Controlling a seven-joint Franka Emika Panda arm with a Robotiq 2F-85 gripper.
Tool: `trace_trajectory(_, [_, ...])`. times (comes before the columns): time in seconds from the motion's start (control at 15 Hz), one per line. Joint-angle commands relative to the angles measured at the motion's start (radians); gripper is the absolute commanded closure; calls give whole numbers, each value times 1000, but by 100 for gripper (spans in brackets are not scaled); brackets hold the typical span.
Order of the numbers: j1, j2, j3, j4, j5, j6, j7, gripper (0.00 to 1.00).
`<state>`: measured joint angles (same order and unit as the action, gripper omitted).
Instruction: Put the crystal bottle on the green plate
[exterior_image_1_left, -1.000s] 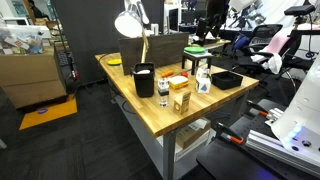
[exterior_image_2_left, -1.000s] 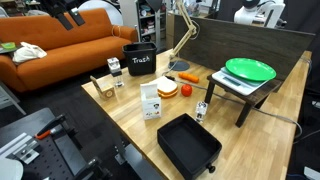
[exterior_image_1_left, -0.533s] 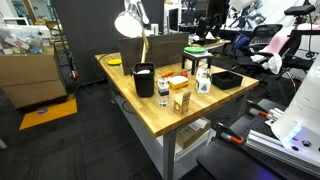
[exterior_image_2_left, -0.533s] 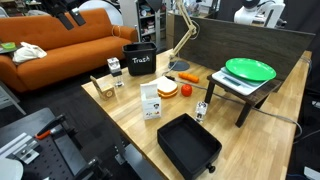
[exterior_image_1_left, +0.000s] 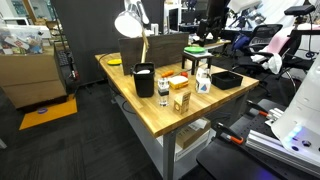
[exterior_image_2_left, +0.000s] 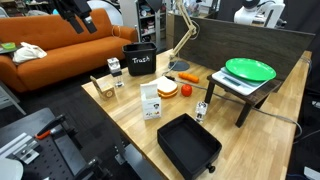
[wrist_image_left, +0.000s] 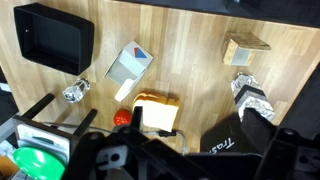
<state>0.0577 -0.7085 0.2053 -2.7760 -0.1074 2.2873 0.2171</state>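
Underneath everything, a wooden table (exterior_image_2_left: 120, 125), in both exterior views. Behind it, an orange sofa (exterior_image_2_left: 60, 45), caught in an exterior view only. White head of a lamp (exterior_image_1_left: 130, 22) plain in an exterior view.

On the wood: a black bin (exterior_image_2_left: 140, 62) lettered "Trash" in white, the same word tilted in the wrist view. Then a black tray (exterior_image_2_left: 188, 148) at the near edge. Next, the green plate (exterior_image_2_left: 250, 70), raised on a small dark stand (exterior_image_2_left: 240, 95). Seen from above in the wrist view, a white carton (wrist_image_left: 130, 65) and a cardboard box (wrist_image_left: 245, 48). Smallest, the crystal bottle (exterior_image_2_left: 201, 109), on the table between tray and stand.

High over the table, well apart from the bottle, the gripper (exterior_image_2_left: 84, 22). Dark, but one can tell it is spread.
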Motion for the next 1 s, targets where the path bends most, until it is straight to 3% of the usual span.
trace_trajectory(0.0, [-24,67,-42,1,-3,28,-14,0])
trace_trajectory(0.67, [-14,61,-52,2,7,3,-14,0])
trace_trajectory(0.93, [-74,59,-95,2,-30,11,-30,0])
